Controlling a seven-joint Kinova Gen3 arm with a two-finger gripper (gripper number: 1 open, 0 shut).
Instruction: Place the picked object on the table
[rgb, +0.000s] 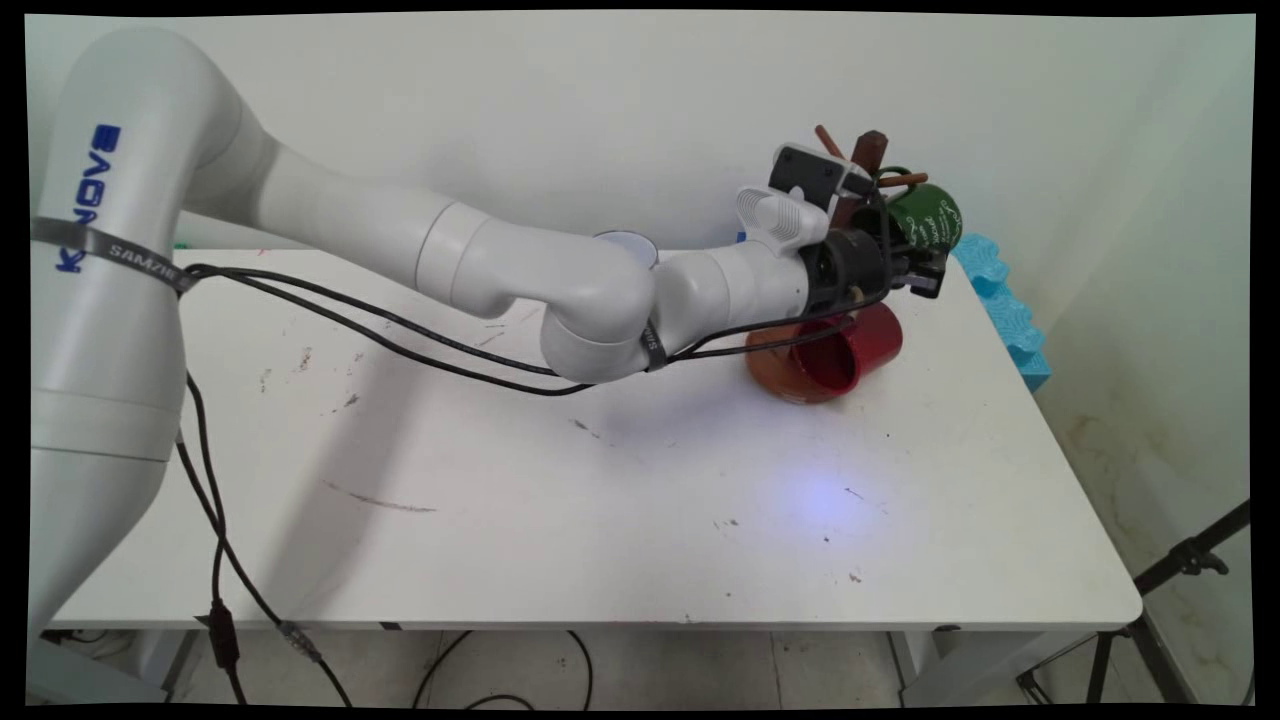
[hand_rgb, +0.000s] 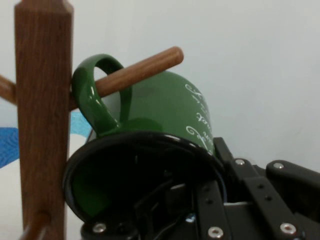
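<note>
We find the claw (rgb: 928, 272) clamped on the green mug's (hand_rgb: 165, 112) rim, mug handle hooked over a wooden peg (hand_rgb: 137, 71) above, red mug (rgb: 845, 352) lying below

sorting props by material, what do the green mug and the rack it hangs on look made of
Green mug: probably enamelled metal, perhaps glazed ceramic. It has a glossy green coat with bright highlights, a thin dark rim and white script.
Rack: wood, smooth with a satin finish. Brown grain runs along the post, and the peg through the mug's handle has a rounded end.
</note>
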